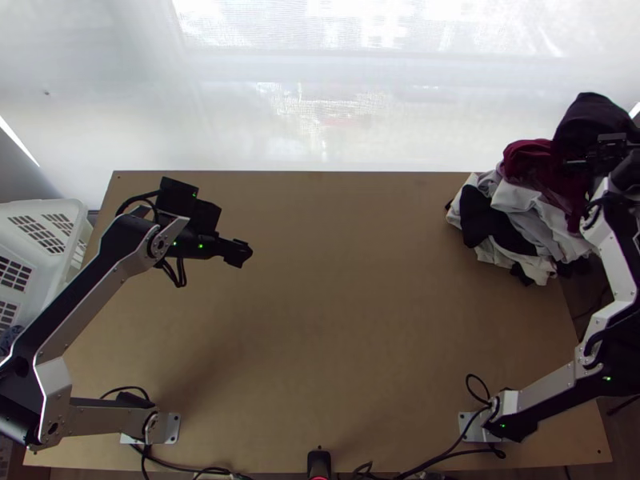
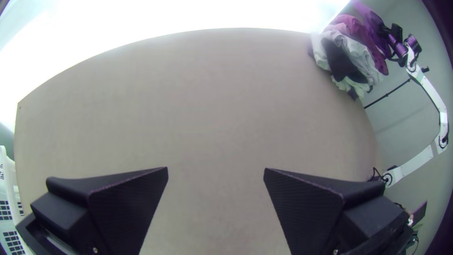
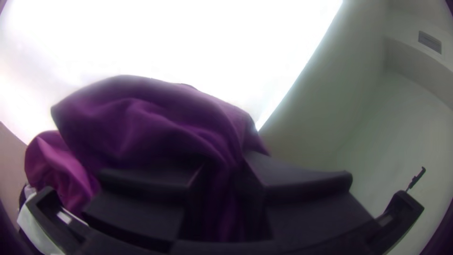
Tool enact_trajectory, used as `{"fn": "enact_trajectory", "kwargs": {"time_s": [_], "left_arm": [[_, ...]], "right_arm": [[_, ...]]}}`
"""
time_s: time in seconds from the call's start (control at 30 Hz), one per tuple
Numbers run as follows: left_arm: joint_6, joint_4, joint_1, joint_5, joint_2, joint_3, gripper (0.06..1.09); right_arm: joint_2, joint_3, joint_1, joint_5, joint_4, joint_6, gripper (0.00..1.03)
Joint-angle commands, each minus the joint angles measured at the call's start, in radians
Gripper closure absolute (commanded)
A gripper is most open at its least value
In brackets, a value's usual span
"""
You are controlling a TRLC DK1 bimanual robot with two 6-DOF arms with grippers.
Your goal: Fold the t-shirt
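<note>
Dark t-shirt [image 3: 141, 118] is pinched, bunched, in right gripper [image 3: 224, 167], by clothes pile [image 1: 520, 197] at worktop [image 1: 344, 320] corner; maroon cloth [image 1: 528, 160] could be dragged along if layers cling. Left gripper [image 2: 215, 170] is held open.

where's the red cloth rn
In the top view, the red cloth lies on pale clothes at the table's far right corner, beside a darker cloth.

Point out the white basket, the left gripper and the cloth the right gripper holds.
White basket [image 1: 40, 206]: top view, on its rim.
Left gripper [image 2: 216, 169]: left wrist view, midway between its fingertips.
Held cloth [image 3: 141, 115]: right wrist view, bunched upper part.
</note>
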Motion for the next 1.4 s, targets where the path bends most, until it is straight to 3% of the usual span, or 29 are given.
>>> {"fn": "enact_trajectory", "kwargs": {"time_s": [0.0, 0.57, 0.6, 0.67, 0.73, 0.8, 1.13, 1.37], "left_arm": [[0.012, -0.003, 0.031, 0.003, -0.006, -0.010, 0.10], [0.001, 0.014, 0.020, 0.003, -0.022, -0.045, 0.10], [0.001, 0.016, 0.020, 0.003, -0.022, -0.047, 0.10], [0.001, 0.025, 0.020, 0.003, -0.022, -0.047, 0.10], [0.000, 0.030, 0.020, 0.003, -0.024, -0.045, 0.10], [-0.008, 0.031, 0.019, 0.003, -0.027, -0.048, 0.10], [-0.010, 0.057, 0.019, 0.003, -0.072, -0.113, 0.10], [-0.006, 0.065, 0.013, 0.003, -0.064, -0.121, 0.10]], "right_arm": [[0.038, -0.033, 0.114, 0.056, 0.002, 0.008, 1.00], [-0.114, -0.339, 0.155, 0.070, 0.028, 0.028, 1.00], [-0.117, -0.350, 0.155, 0.069, 0.028, 0.028, 0.94], [-0.123, -0.364, 0.151, 0.070, 0.028, 0.026, 0.53], [-0.146, -0.373, 0.149, 0.070, 0.027, 0.029, 0.22], [-0.169, -0.372, 0.149, 0.069, 0.019, 0.031, 0.06], [-0.342, -0.367, 0.206, 0.069, 0.021, 0.132, 0.05], [-0.293, -0.160, 0.234, 0.070, 0.015, 0.158, 0.05]]}}
